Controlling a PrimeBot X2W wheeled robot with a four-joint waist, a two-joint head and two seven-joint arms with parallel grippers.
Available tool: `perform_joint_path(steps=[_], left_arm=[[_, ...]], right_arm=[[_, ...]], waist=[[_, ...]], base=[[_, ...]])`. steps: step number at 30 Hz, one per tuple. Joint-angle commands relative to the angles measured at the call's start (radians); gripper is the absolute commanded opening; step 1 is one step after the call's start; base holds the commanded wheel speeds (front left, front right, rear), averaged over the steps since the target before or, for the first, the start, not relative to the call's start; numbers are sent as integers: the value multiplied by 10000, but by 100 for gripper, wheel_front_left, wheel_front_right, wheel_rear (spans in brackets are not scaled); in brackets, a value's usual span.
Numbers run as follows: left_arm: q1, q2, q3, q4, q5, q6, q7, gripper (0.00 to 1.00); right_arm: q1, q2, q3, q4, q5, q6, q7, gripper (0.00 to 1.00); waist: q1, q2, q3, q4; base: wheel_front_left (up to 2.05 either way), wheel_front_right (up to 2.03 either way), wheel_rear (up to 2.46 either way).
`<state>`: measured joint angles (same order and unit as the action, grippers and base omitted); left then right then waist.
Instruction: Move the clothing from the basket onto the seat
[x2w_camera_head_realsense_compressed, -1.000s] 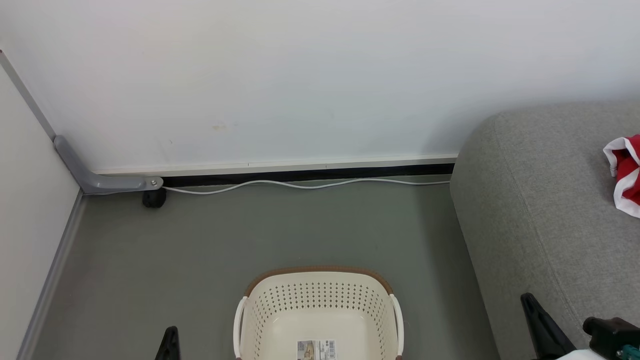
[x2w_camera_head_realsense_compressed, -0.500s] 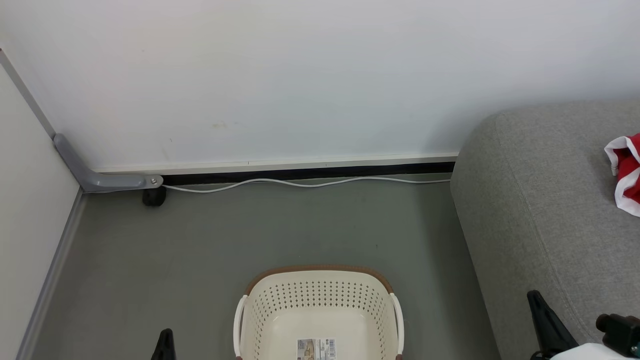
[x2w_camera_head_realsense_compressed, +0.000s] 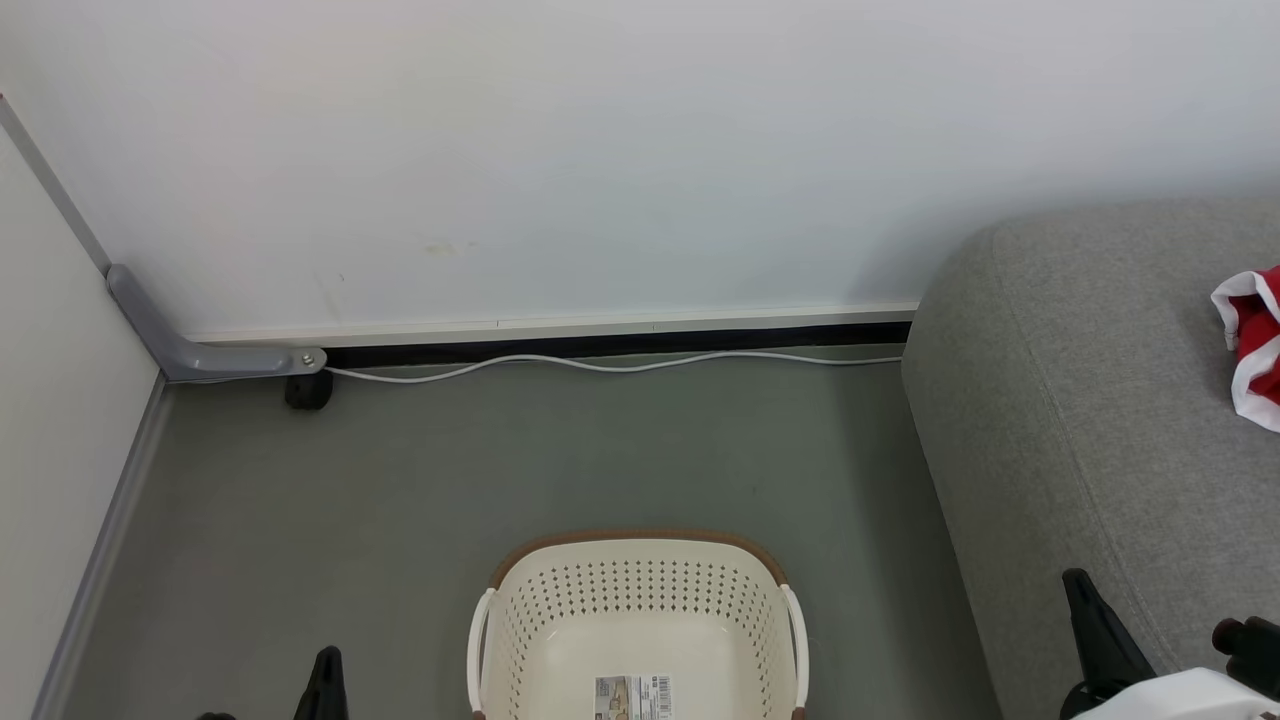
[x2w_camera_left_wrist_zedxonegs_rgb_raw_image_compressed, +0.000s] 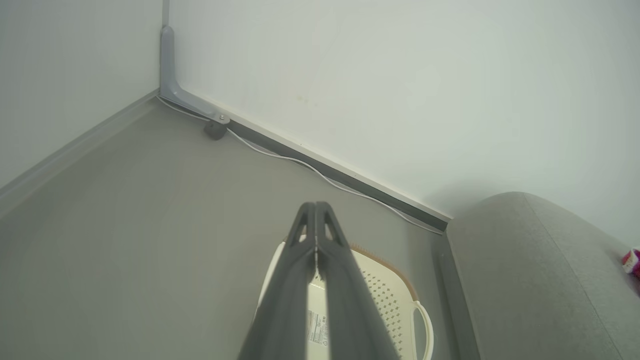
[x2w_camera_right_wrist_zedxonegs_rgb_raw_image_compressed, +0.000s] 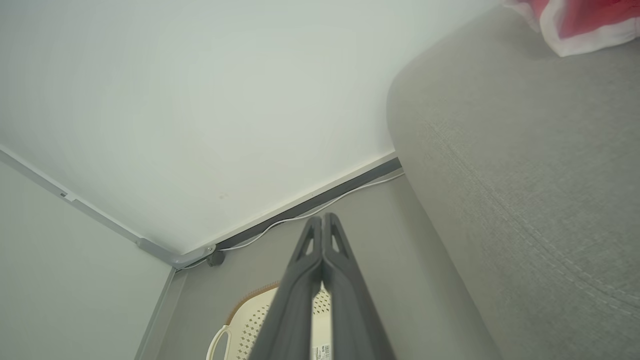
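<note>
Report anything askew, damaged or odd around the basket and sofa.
Nothing stands out. The basket stands upright, its visible bottom bare but for a sticker; red clothing lies on the sofa; a white cable runs along the baseboard.

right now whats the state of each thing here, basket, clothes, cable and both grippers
basket: upright on the floor, no clothes in the part that shows
red clothes: crumpled, lying on the sofa
cable: slack on the floor along the wall
left gripper: shut, holding nothing
right gripper: shut, holding nothing
</note>
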<state>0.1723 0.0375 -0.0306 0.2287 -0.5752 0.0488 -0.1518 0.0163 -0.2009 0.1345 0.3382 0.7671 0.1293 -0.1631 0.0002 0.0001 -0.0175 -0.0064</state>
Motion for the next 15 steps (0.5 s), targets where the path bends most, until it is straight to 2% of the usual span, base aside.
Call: perform_joint_path(steps=[1, 15], left_arm=[[-610, 62, 188, -210, -367, -118, 45, 0], [-957, 72, 387, -150, -1944, -383, 458, 0]], right_arm=[[-432, -106, -105, -289, 303, 4, 116, 0], [-559, 139, -468, -392, 1598, 6, 524, 0]], waist=[[-1, -1, 4, 2], [-2, -1, 36, 12]], base=[[0, 0, 0], [0, 0, 0]])
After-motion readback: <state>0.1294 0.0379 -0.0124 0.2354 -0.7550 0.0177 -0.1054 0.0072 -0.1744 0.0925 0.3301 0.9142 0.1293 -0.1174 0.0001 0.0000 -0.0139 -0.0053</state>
